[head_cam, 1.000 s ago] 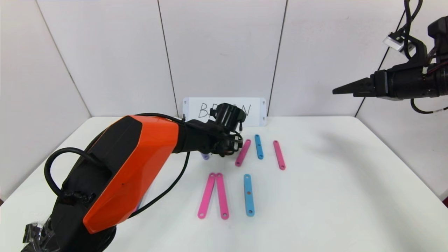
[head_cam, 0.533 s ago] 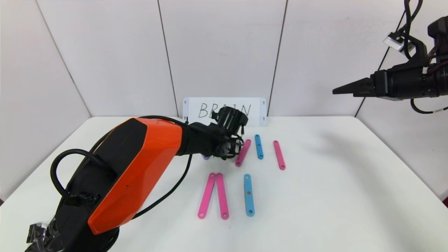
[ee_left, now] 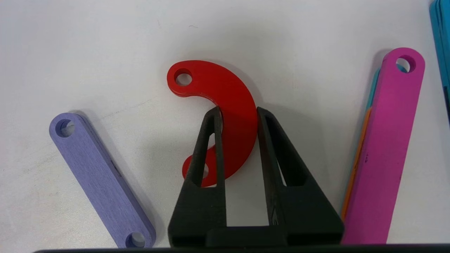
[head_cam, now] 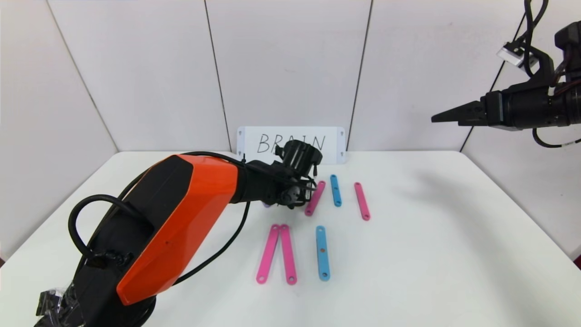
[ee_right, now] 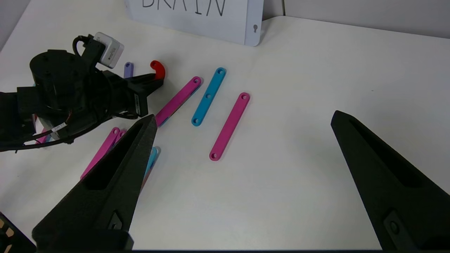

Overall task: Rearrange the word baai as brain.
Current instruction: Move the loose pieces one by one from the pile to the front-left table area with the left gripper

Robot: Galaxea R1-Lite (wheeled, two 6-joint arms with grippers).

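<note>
White table [head_cam: 431,254] carries your red half-ring [ee_left: 225,116], flat, ends toward nine o'clock; left gripper [ee_left: 239,116] fingers pinch its middle. Right gripper [ee_right: 242,123] hangs wide open.

A red half-ring piece [ee_left: 225,116], a purple strip [ee_left: 100,179] and pink strips [head_cam: 361,200] lie on the white bench [head_cam: 431,254] beside light-blue strips [head_cam: 322,252].

Left arm, orange-shelled with a black wrist, reaches forward and low over the white surface [head_cam: 431,254]. Left pincer [ee_left: 239,112] points down and forward, black triangular fingers [ee_left: 272,147] clamped on the flat red half-ring piece [ee_left: 232,105]. Right arm is parked high at the right, level, right pincer [ee_right: 242,123] spread wide, holding nothing.
</note>
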